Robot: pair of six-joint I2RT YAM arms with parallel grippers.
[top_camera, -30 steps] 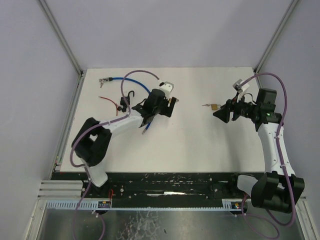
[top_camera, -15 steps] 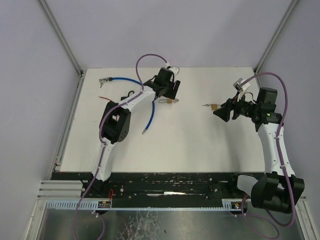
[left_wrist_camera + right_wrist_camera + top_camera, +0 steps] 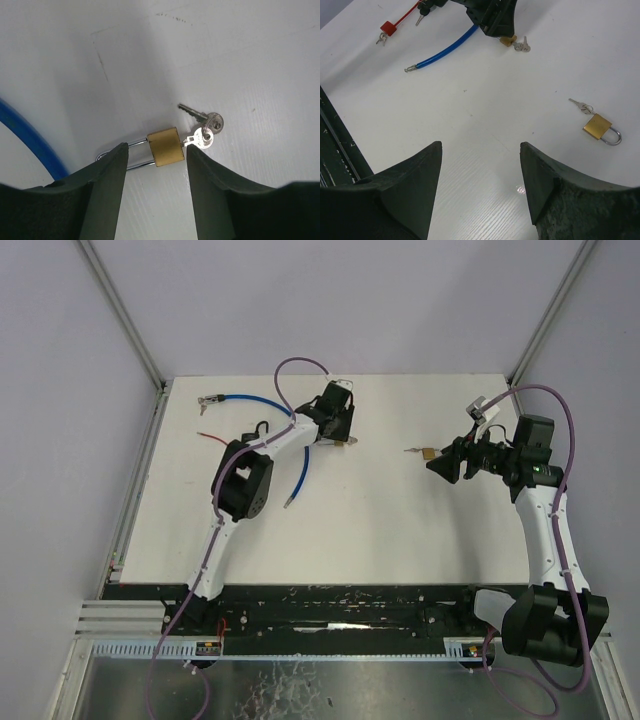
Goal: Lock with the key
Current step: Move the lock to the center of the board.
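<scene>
In the left wrist view a brass padlock lies flat on the white table, its steel shackle pointing left. A silver key sits in its keyhole, and a second key hangs on the same ring. My left gripper is low over it, open, one finger on each side of the brass body, not touching it. From above, the left gripper is at the far middle of the table. The right gripper hovers open beside another brass padlock with its keys.
A blue cable curves beside the left arm, and another length of it reaches a lock at the far left. A thin red cable with a red tag lies at the left. Grey walls close in the table.
The left arm has stretched out toward the far middle of the table and come down over the padlock. Its jaws have narrowed around the brass body. The right arm has not moved.
</scene>
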